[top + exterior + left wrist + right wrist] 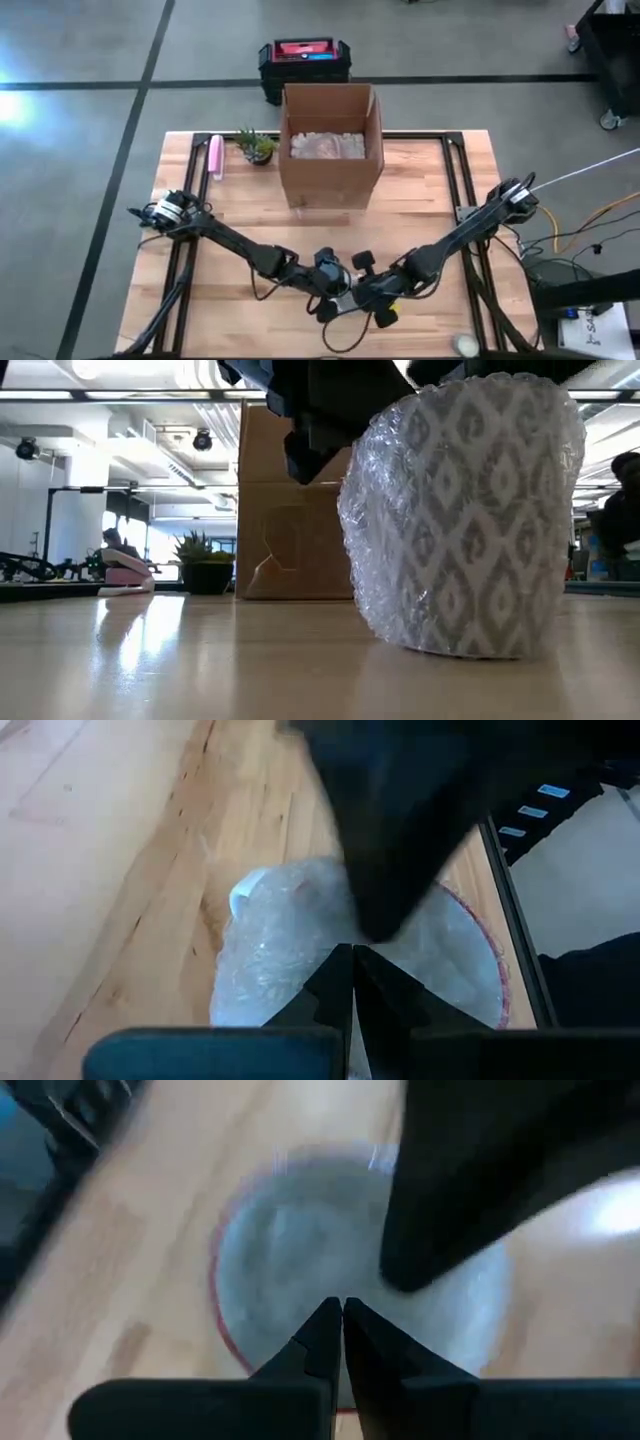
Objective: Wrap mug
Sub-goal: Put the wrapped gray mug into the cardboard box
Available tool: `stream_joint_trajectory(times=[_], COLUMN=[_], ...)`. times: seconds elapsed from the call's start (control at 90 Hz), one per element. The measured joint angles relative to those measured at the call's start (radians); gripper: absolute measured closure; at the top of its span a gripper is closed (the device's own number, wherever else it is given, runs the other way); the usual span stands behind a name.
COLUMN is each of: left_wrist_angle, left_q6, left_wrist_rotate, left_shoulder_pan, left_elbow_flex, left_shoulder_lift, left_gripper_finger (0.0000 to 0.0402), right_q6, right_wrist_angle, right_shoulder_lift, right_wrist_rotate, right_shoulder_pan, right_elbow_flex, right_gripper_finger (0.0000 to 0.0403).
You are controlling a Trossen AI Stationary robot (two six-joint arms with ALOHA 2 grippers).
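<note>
Both of your arms meet at the near middle of the table (pixel 230 300), right over the mug (pixel 470 520). From table height you see the mug standing upright on the wood, its grey-and-white diamond pattern covered by bubble wrap (pixel 375 575) that bulges out on the side toward the cardboard box (pixel 330 140). Your left gripper (pixel 352 955) hangs just above the wrapped mug with its fingers pressed tip to tip, closed with nothing visibly between them; your right gripper (pixel 336 1312) sits above the mug's open mouth, its tips closed together in the same way. Each wrist camera also catches the other arm as a dark shape crossing over the mug. From overhead the mug itself is hidden under the two grippers. Farther back, the open box stands at the middle of the far edge, with a small potted plant (pixel 257 146) and a pink object (pixel 215 157) just beside it on the left arm's side.
</note>
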Motion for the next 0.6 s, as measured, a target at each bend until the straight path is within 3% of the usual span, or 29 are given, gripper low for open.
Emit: stream_joint_trajectory(times=[0.311,0.6], left_wrist_angle=[-0.074,-0.054], left_q6=[0.017,0.003], left_wrist_rotate=[0.006,0.016], left_shoulder_pan=[-0.014,-0.001], left_elbow_flex=[0.066,0.057], left_shoulder_lift=[-0.044,0.008], left_gripper_finger=[0.0402,0.0401], right_q6=[-0.022,0.016], right_wrist_angle=[-0.007,-0.295], right_shoulder_lift=[0.061,-0.004], right_wrist_rotate=[-0.011,-0.092], right_shoulder_pan=[-0.007,0.009], right_elbow_flex=[0.033,0.166], right_gripper_finger=[0.0401,0.0401])
